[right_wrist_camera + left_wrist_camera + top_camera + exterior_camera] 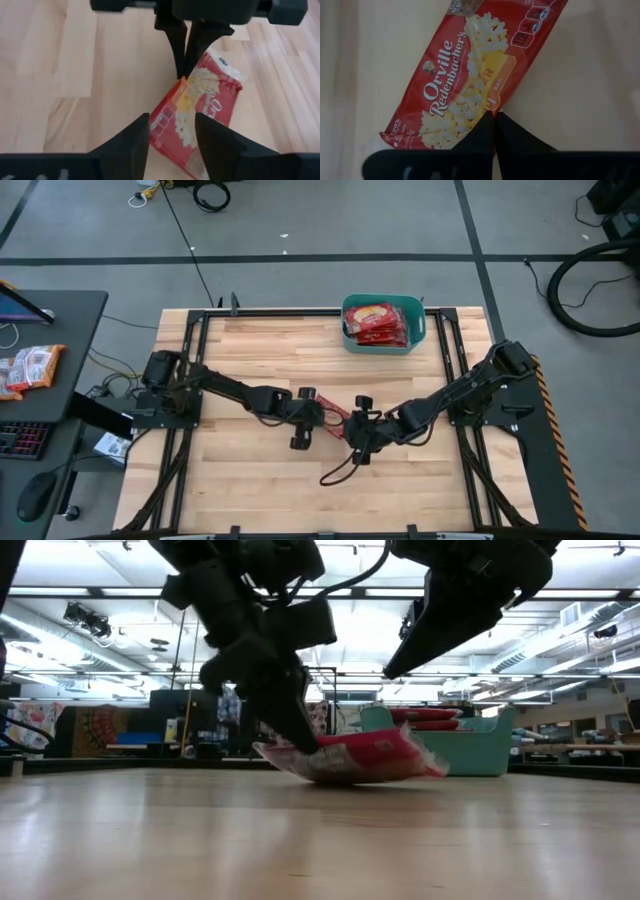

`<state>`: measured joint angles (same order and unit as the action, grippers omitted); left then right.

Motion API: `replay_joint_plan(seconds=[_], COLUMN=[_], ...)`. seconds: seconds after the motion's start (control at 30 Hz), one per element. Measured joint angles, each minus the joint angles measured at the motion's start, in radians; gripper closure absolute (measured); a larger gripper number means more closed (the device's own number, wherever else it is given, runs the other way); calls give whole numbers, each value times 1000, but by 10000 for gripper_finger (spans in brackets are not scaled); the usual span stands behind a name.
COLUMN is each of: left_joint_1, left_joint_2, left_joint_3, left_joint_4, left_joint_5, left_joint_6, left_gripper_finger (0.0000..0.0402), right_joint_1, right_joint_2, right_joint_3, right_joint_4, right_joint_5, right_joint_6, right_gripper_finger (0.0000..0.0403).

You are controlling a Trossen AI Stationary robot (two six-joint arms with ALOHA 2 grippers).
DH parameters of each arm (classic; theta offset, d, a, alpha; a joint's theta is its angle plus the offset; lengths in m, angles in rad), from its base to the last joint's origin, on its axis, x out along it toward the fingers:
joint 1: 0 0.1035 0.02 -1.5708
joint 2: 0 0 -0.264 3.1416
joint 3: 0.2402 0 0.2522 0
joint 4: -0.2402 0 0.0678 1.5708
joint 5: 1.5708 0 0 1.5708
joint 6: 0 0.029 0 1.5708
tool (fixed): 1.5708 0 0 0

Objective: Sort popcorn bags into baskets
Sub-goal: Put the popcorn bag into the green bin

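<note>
Mid-table, popcorn bag (335,412) lies diagonally, apparently pinched by left gripper (322,412).

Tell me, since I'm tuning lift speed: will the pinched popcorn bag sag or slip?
Probably sags: in the low view the popcorn bag bows between its ends. It may slip, since its glossy foil is pinched only at an edge by the left gripper. Likely light: thin and flat.
</note>
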<state>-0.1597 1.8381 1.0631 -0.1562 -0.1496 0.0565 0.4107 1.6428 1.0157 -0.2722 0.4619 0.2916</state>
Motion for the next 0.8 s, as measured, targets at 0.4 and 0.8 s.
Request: replay_joint_plan(seconds=[0.4,0.8], left_joint_1=[65,125], left_joint_2=[-1,-2], left_joint_3=[126,223], left_joint_4=[-85,-112], left_joint_5=[178,398], left_joint_6=[4,7], left_gripper_finger=[389,389], right_joint_1=[68,81], right_joint_2=[1,1], right_joint_3=[0,-1], right_joint_4=[8,-68], right_joint_5=[125,188], right_joint_6=[-89,-103], right_gripper_finger=[183,204])
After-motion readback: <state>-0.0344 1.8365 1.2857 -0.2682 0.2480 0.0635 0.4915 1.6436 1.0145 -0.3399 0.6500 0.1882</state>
